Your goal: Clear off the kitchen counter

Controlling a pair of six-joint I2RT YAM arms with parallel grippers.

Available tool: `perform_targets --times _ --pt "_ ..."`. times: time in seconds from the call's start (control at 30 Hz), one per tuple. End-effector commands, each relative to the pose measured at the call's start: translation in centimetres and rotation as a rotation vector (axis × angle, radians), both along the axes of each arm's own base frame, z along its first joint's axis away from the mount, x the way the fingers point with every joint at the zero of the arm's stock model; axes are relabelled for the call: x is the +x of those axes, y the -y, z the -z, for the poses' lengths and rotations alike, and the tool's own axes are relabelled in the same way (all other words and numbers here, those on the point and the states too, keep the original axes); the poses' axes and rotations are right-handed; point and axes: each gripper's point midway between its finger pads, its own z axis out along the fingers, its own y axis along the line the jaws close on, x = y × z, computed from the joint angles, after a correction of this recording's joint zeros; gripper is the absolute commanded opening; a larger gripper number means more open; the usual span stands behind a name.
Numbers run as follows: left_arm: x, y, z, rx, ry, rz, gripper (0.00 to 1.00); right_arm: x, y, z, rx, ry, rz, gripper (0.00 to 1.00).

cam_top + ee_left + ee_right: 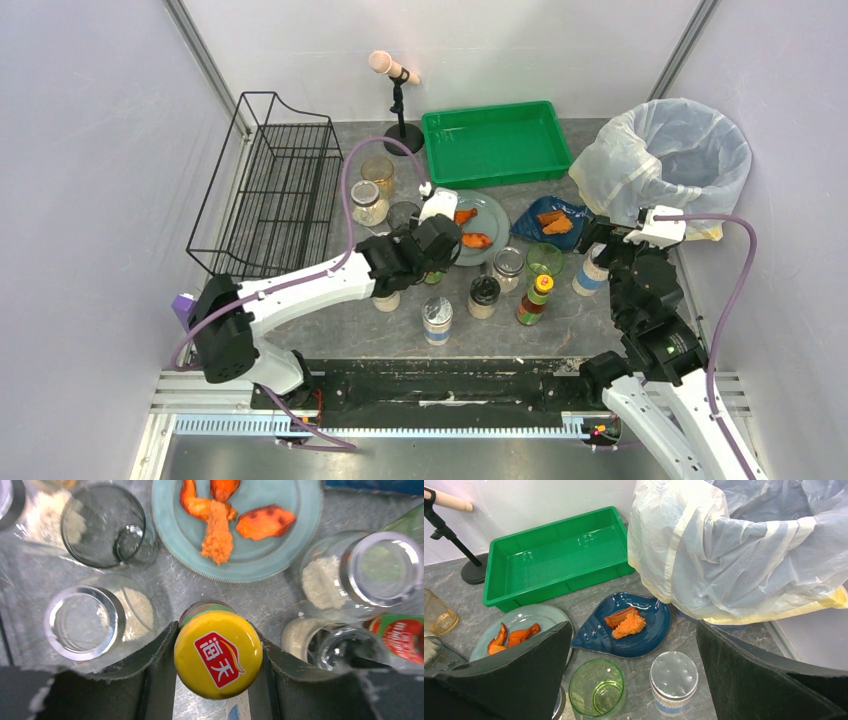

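Note:
The kitchen counter [340, 322] is a dark grey stone-look surface crowded with jars, glasses and plates. My left gripper [432, 258] is shut on a yellow-capped bottle [218, 654], its fingers [155, 670] pressed against both sides of the neck below the cap, just in front of a light blue plate [280, 545] with orange food. My right gripper [598, 238] is open and empty. In the right wrist view it [633, 625] hangs above a clear-lidded jar [673, 677] and a green glass [597, 687], near a dark blue shell-shaped dish [644, 630] with orange food.
A green tray [495, 145] stands at the back, a black wire rack [270, 190] at the left, and a bag-lined bin [670, 150] at the right. Several spice jars [437, 318] and a red-labelled sauce bottle [536, 298] stand near the front. A stand holding a pale roller [398, 100] is at the back.

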Motion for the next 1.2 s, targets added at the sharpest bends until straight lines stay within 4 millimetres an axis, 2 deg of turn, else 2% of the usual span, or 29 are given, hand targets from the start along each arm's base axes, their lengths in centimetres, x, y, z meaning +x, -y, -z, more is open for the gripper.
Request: perform_targets --times 0.0,0.2,0.4,0.53,0.7,0.87,1.03,1.17 --pt "1.8 1.5 -13.4 -0.177 0.215 0.041 0.02 -0.5 0.7 -1.5 0.012 0.040 0.029 0.98" --pt "2.3 1.1 -19.8 -0.201 0.244 0.095 0.02 -0.8 0.8 -2.3 0.010 0.056 0.025 0.98" --pt "4.0 -2.0 -25.6 -0.225 0.278 0.063 0.02 -0.7 0.1 -2.6 -0.017 0.055 -0.020 0.98" --pt "6.3 -5.9 -29.3 -0.203 0.327 -0.028 0.02 -0.1 -1.0 -2.5 -0.061 0.042 -0.087 0.98" --pt "9.4 -12.1 -31.5 -0.150 0.345 -0.185 0.02 0.6 -2.5 -2.3 -0.126 0.021 -0.173 0.98" --pt "12.4 -18.3 -32.5 -0.148 0.373 -0.317 0.02 1.1 -3.1 -1.4 -0.110 0.011 -0.189 0.98" --pt "15.9 -25.5 -33.1 -0.115 0.435 -0.475 0.02 1.5 -3.0 -0.5 -0.092 -0.010 -0.166 0.98" --pt "18.1 -30.0 -33.8 -0.094 0.505 -0.586 0.02 1.5 -3.3 0.1 -0.094 -0.027 -0.186 0.98"
